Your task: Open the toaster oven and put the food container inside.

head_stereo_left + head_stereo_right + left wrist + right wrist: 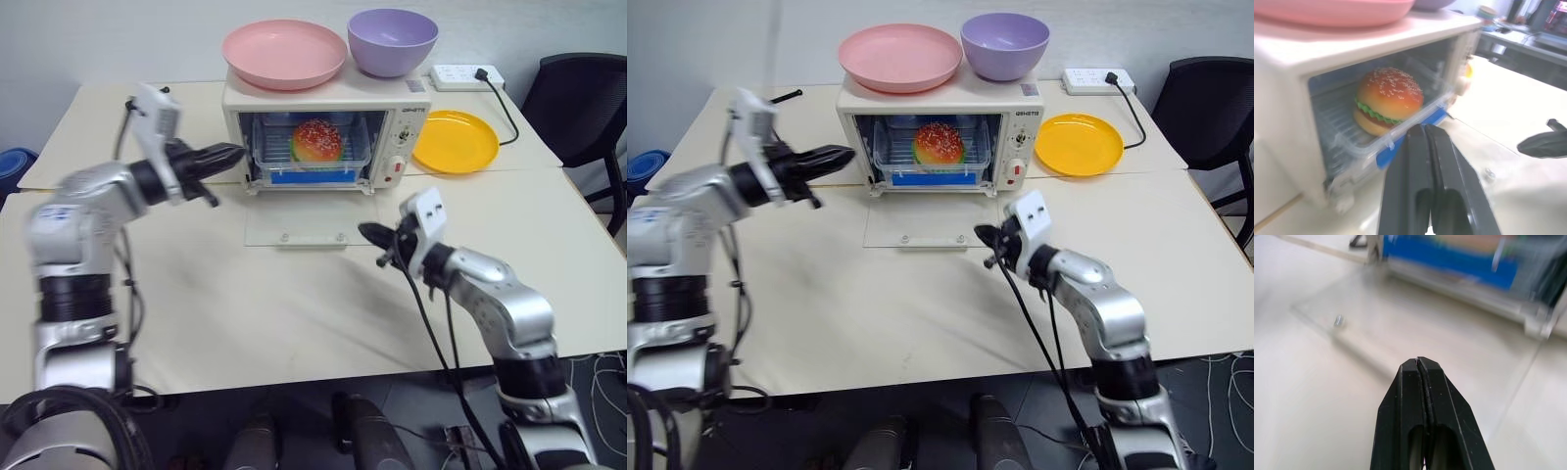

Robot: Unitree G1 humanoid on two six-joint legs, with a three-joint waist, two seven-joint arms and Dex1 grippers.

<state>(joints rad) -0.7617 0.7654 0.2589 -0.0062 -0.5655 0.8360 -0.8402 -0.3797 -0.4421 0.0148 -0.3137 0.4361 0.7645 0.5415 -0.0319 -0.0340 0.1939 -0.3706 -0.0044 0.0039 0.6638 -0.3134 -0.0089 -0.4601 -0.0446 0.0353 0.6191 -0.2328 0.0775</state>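
while clear of all items, left gripper noted raised above the table, black fingers lying side by side with barely a slit between them, nothing pinched. just beyond its tips and slightly toward the right arm: toaster oven, door open. glass door folded down flat on the tabletop, below and to the inner side of the left gripper. food container found inside the oven cavity, on the rack, blue clip strip facing out, sesame-bun burger visible through the clear plastic; close ahead of the left fingertips, not touching them. right gripper observed low over the table, fingers pressed together, holding nothing; tips pointed toward the front edge of the lowered door, just beside it, contact not confirmed. oven and container beyond the right gripper, past the door. on the oven roof, above both grippers: pink plate and purple bowl. yellow plate on the table beside the oven, beyond the right gripper. white power strip further back.
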